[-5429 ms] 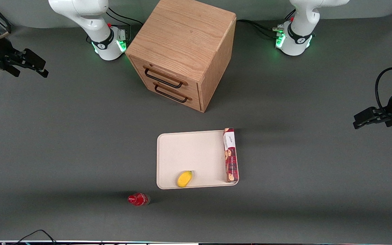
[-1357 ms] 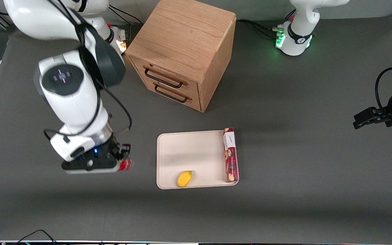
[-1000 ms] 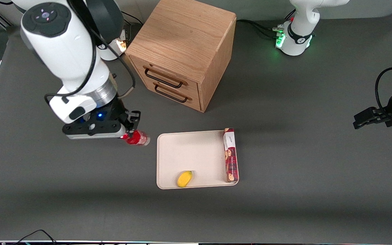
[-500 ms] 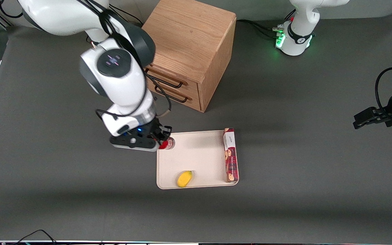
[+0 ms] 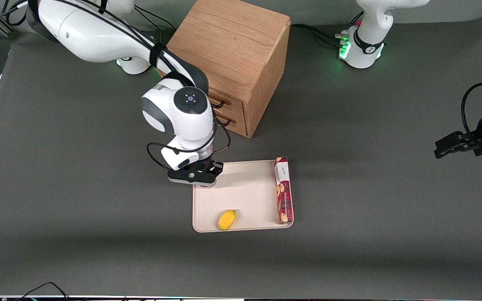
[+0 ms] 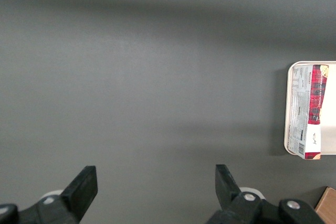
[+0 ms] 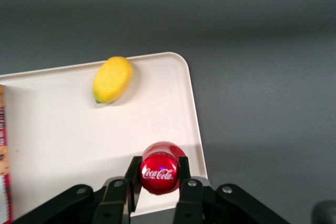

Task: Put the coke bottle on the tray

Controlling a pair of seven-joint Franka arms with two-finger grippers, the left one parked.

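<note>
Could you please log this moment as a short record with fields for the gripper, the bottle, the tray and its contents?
gripper: gripper over the tray corner nearest the cabinet, shut on the coke bottle
coke bottle: coke bottle upright between the fingers, red cap up, above the tray just inside its rim
tray: tray flat on the table, in front of the wooden cabinet
tray contents: yellow fruit, long red biscuit box
</note>
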